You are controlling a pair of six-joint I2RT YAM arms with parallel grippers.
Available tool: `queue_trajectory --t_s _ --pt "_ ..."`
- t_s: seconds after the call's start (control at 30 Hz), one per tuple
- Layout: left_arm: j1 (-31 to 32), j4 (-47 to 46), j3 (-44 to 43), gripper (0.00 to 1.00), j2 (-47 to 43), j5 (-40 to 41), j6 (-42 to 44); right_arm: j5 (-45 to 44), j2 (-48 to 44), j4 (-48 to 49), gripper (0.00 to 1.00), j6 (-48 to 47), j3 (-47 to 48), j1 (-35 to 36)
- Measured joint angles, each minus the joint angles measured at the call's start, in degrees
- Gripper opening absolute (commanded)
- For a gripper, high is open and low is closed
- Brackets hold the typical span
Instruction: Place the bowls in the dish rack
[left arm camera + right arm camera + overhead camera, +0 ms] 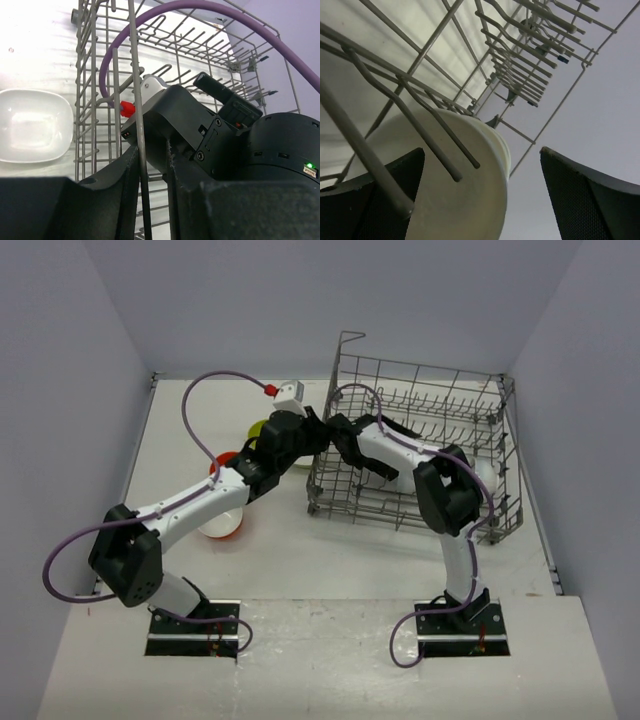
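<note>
White round bowl [465, 210] on edge in the dish rack [415, 405], my right gripper [481, 165] spread wide beside it.
Backing out, a finger may catch the tines [440, 142] and tip the bowl flat. It leans on them low centre in my right wrist view, standing on its rim, broad face seemingly turned lower left. My left gripper [152, 167] stands narrow astride a rack wire [141, 150]; whether it pinches, I cannot tell.

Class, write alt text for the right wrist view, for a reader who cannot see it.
A round white bowl sits among the wire tines of the dish rack, between the open end effector's dark fingers. More tines recede beyond it.
</note>
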State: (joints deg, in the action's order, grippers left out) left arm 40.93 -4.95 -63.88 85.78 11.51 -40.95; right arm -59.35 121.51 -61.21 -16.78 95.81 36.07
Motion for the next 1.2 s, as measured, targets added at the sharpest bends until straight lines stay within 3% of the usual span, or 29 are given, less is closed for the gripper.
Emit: queue_trajectory --t_s 0.5,0.63,0.83,1.0,1.13,1.2 --pt "0.04 0.37 -0.20 0.21 -0.85 -3.10 -1.49 6.12 -6.01 8.46 0.99 10.25 -7.74 -0.28" --pt "0.11 2.05 -0.85 0.21 -0.59 -2.80 -1.05 9.22 -13.29 13.14 0.99 11.26 -9.18 -0.37" --pt "0.85 0.74 -2.03 0.19 3.23 -4.72 -1.44 12.28 -31.50 24.39 0.99 11.52 -7.61 5.95" --pt "1.07 0.48 -2.64 0.18 4.24 -5.27 -1.97 12.44 -32.68 27.04 0.99 12.81 -7.17 4.52" --pt "1.07 0.76 -3.08 0.11 4.50 -5.05 -2.75 14.71 -32.83 27.10 0.99 15.85 -8.50 2.89" --pt "1.07 0.94 -3.17 0.00 4.57 -4.83 -3.13 17.84 -35.23 27.58 0.99 18.91 -9.57 1.60"
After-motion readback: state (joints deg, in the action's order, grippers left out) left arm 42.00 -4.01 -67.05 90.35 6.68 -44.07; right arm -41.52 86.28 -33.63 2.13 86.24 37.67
